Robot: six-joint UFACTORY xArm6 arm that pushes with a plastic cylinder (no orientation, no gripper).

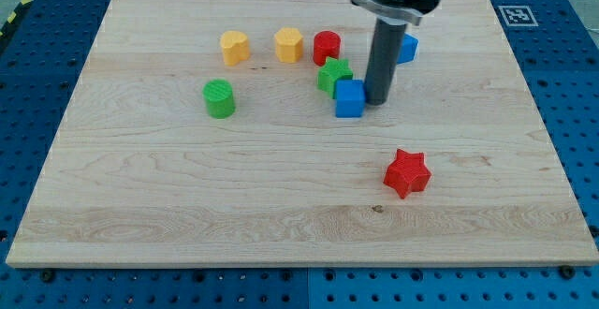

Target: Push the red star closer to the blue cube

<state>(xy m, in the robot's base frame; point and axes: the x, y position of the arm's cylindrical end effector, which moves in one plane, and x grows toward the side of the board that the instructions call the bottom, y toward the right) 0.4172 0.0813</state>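
Note:
The red star lies at the view's lower right of the wooden board. The blue cube sits near the board's middle top, touching a green star-shaped block above and to its left. My tip stands just to the right of the blue cube, close against it, and well above the red star in the view. The rod rises from there to the view's top.
A red round block, two yellow blocks and a green cylinder lie left of the rod. Another blue block is partly hidden behind the rod. The board's edge runs along the bottom.

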